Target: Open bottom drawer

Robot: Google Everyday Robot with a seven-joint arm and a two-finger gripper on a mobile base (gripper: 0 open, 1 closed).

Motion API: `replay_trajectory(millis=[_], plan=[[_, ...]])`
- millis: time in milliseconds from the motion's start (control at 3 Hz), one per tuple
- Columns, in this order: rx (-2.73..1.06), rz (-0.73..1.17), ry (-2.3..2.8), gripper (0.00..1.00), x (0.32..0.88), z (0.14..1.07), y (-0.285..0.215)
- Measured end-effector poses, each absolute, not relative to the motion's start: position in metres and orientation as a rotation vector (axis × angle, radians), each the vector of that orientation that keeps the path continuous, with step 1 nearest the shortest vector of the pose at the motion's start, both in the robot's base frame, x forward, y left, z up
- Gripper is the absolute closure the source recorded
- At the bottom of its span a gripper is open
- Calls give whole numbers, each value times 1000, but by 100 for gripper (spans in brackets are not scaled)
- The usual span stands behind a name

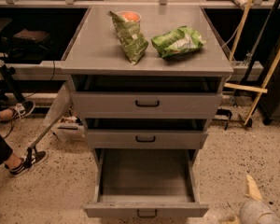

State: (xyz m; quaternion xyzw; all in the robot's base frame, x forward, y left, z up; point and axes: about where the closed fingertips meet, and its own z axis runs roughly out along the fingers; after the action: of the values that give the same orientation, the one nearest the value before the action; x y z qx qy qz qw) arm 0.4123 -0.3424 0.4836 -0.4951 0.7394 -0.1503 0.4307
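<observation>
Gripper (252,196) sits in the lower right corner of the frame, low over the speckled floor (233,148), to the right of the cabinet and apart from it; only a pale tip and a grey body show, and whether it is parted or closed cannot be told. It holds nothing that can be seen. Just left of it, at the bottom centre of the frame, the bottom drawer (144,176) stands pulled well out from the cabinet, its plain grey inside bare and its small black handle (147,213) at the lower edge of the frame. Above it the middle drawer (116,139) and the top drawer (107,104) each stand out slightly, both with black handles. On the grey cabinet top (93,45) lie two green bags: one (129,36) upright and leaning at centre left, the other (177,42) flat to its right. An orange-topped cup (129,16) stands just behind the leaning bag. At the left edge of the frame are a person's dark shoes (30,160), and at the right edge leans a wooden frame (245,87).
</observation>
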Motion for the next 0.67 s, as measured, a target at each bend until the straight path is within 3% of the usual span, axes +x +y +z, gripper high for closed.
replay_trajectory(millis=[667], plan=[[-1244,-201,1319,0,349,586,-199]])
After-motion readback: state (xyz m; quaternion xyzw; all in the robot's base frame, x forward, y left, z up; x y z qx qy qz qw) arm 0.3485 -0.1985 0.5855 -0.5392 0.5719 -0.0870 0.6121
